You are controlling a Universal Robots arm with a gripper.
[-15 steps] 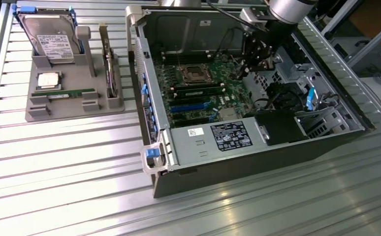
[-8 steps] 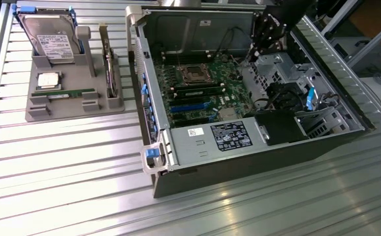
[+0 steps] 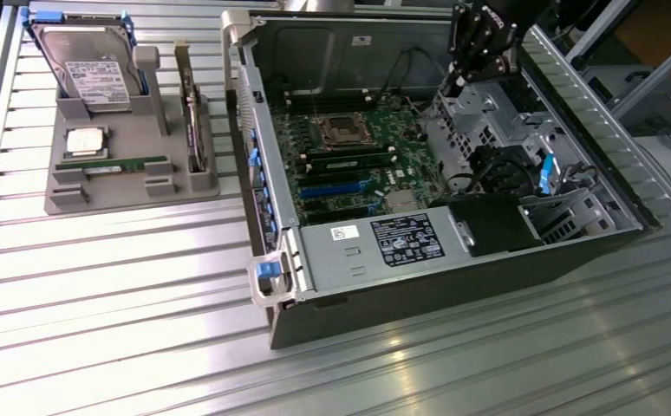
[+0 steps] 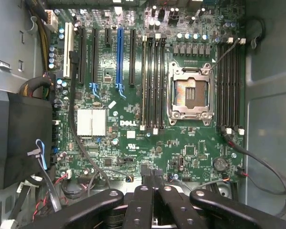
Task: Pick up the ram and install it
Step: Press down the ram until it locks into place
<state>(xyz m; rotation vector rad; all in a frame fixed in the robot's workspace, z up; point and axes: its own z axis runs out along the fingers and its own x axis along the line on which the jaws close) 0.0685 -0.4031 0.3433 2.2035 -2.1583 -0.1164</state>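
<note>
Clenched hand is seen empty over the board, inside the case. One ram is left in the tray at 9 o'clock on the worktop. One stick is seated. Pickup is judged not done.

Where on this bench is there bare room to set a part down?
The slatted table is bare in front of the grey parts tray and the computer case. Crowded: the tray itself, and inside the case around the motherboard, where the gripper hangs.
</note>
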